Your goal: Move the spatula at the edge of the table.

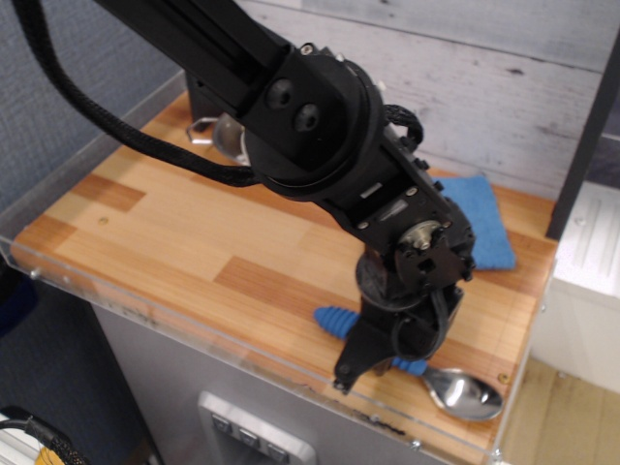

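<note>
The spatula lies near the table's front right edge. Its blue ribbed handle [336,319] sticks out left of my gripper, and its shiny metal bowl [468,392] sits close to the clear front rim. My gripper [384,353] points down over the middle of the handle, its black fingers closed around it. The part of the handle under the fingers is hidden. The wooden striped table [155,228] stretches to the left.
A blue cloth [486,225] lies at the back right, partly behind the arm. A steel bowl [215,130] peeks out behind the arm at the back left. A clear acrylic rim [145,310] runs along the front edge. A white unit [589,254] stands to the right.
</note>
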You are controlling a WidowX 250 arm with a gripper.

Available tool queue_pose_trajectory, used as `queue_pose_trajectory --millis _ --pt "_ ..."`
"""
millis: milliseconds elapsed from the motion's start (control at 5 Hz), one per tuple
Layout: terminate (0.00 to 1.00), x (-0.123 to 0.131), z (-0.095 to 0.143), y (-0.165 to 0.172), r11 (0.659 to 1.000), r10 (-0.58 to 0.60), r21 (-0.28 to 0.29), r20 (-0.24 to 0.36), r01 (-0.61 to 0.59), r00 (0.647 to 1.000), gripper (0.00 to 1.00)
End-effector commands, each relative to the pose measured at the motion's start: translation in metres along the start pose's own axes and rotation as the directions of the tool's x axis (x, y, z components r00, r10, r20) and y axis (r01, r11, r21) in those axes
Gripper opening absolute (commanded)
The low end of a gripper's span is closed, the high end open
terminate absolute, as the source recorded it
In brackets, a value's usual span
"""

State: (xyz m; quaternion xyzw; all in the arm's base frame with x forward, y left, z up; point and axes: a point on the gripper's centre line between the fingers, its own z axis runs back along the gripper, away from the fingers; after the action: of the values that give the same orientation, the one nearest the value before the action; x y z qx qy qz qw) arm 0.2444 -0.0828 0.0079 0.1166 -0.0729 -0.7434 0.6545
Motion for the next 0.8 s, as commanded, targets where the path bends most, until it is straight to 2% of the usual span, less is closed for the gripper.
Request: queue_pose_trajectory --millis 0,400,600 --pt "0.00 -0.003 0.007 0.010 0.998 0.067 0.013 -0.045 -0.066 0.997 1.00" --pt "0.00 -0.003 0.016 0.018 0.995 0.104 0.015 -0.033 -0.103 0.994 1.00" --pt "0.00 -0.005 0.036 0.031 0.989 0.141 0.042 -0.003 -0.140 0.990 1.00"
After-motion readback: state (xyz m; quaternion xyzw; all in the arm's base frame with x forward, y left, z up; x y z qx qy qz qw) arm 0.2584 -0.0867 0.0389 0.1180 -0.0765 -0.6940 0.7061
